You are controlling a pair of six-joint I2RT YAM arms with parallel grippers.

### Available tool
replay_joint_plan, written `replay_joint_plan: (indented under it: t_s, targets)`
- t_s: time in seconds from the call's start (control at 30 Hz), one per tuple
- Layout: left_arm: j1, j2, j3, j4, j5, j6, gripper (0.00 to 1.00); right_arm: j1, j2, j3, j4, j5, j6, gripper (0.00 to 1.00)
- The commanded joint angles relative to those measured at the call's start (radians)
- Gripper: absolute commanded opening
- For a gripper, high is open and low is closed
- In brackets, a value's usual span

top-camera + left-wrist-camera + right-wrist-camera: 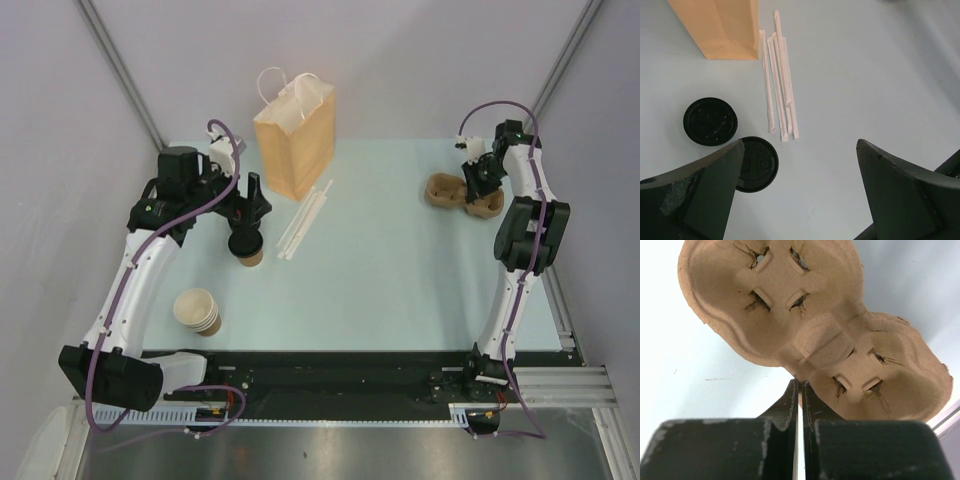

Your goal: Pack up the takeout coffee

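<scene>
Left jaws are spread wide over the bench (400, 290) with nothing between them. Right jaws are closed to a hairline slit, tips against the waist of the moulded pulp cup carrier (805, 335). I cannot tell whether they pinch its rim.

Nearest me, left of centre, stands a stack of nested lidless paper cups (197, 310). Beyond it is the takeout coffee cup (246, 248), tan with a black lid, upright on the bench and just below the left jaws in the overhead view.

My left wrist view shows a farther black lid (710, 121) and a nearer black lid (756, 163), the second partly behind one jaw. I cannot tell which sits on the cup. Paper-wrapped straws (303, 222) lie just to the right.

Farther back the kraft paper bag (295, 140) stands upright, handles up. The carrier lies at the far right, well apart from the coffee.

Risks, as I judge them:
- If I lower off-centre, a jaw could land on the lid and tip the cup.
- I might close on the loose lid instead of the cup.
- A hard squeeze could buckle the paper or pop the lid.
- The light bag may topple when loaded.
</scene>
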Motion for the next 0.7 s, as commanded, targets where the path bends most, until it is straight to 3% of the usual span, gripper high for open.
replay_joint_plan:
  t_s: [0.0,0.33,0.67]
  targets:
    - [0.005,-0.003,-0.002,0.011,0.026,-0.014,1.00,-0.004,-0.133,-0.019,0.046,-0.021,0.013,0.00]
    - [0.005,-0.001,0.001,0.008,0.016,-0.006,0.99,0.002,-0.211,-0.090,0.119,0.016,0.005,0.00]
    - [0.004,-0.006,0.001,0.012,0.007,-0.003,0.99,0.045,-0.328,-0.308,0.290,0.114,-0.030,0.00]
